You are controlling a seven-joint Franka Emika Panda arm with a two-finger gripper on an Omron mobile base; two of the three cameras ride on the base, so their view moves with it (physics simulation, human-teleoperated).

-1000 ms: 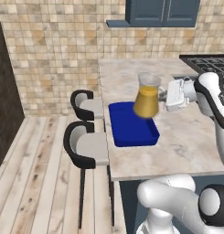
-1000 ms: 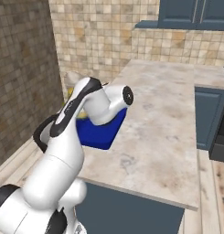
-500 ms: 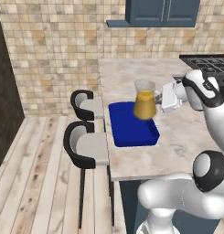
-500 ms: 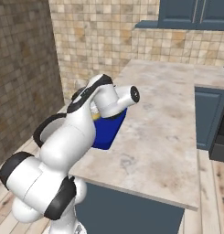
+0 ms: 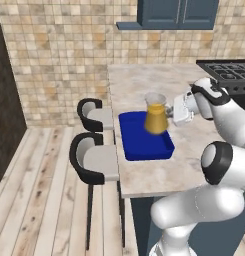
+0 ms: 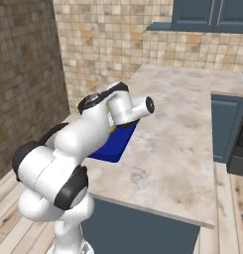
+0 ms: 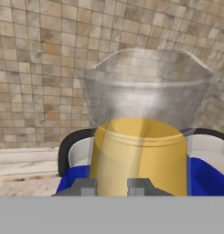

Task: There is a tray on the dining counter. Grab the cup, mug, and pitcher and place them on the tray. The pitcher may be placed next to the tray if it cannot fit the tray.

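The clear glass pitcher [image 5: 155,113] with its orange-yellow lower part hangs upright just above the far right part of the deep-blue tray [image 5: 144,142]. My gripper [image 5: 172,112] is shut on the pitcher's right side. In the hand view the pitcher [image 7: 141,137] stands close in front of my gripper [image 7: 112,186], with blue tray [image 7: 207,179] below it. The tray lies on the beige dining counter [image 5: 144,85], near its left edge. From the right base view my arm covers the pitcher, and part of the tray [image 6: 109,148] shows. The cup and the mug are out of view.
Two black-and-grey bar stools [image 5: 95,114] [image 5: 94,161] stand along the counter's left side. A dark stove [image 5: 228,74] sits at the far right. Bare counter [image 6: 177,129] stretches beyond and right of the tray. A tiled wall [image 5: 64,55] rises behind.
The pitcher has moved a little left and down toward the tray, still held. The arm's elbow has swung forward and higher.
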